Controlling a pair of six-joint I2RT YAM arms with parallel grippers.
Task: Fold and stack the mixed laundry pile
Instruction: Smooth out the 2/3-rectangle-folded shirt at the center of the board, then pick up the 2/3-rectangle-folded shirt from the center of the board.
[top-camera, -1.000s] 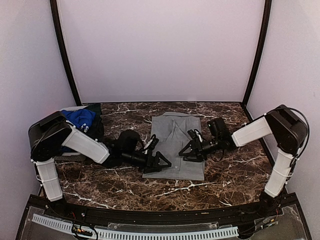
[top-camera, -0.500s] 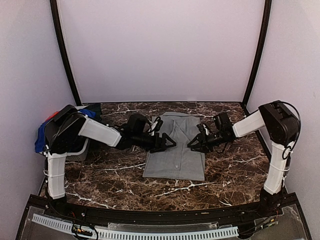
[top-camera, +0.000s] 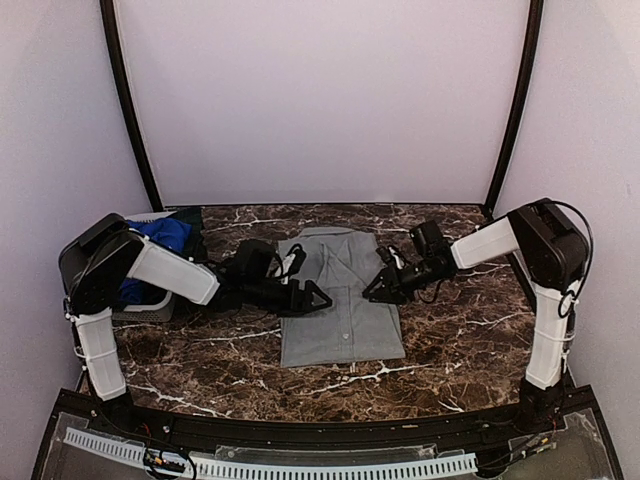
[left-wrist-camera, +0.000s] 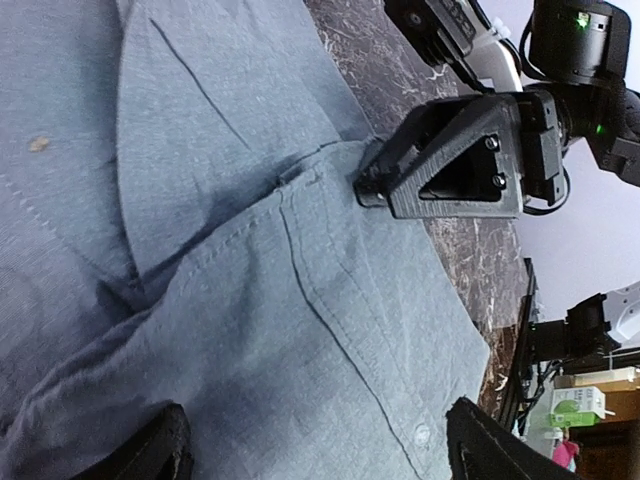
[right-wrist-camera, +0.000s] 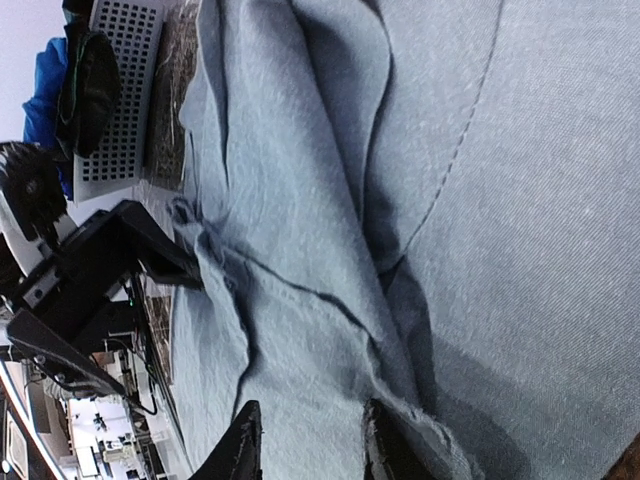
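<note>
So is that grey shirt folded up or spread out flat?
Partly folded: the grey shirt lies as a narrow rectangle, side flaps turned in over its front, its lower part already folded up over the rest.

On my end it's a dark marble table (top-camera: 460, 340) with white veins. The grey shirt (top-camera: 340, 330) lies flat on it between the left gripper (top-camera: 318, 298) and the right gripper (top-camera: 370, 290). A small grey basket (top-camera: 150, 308) sits out past the left one.
</note>
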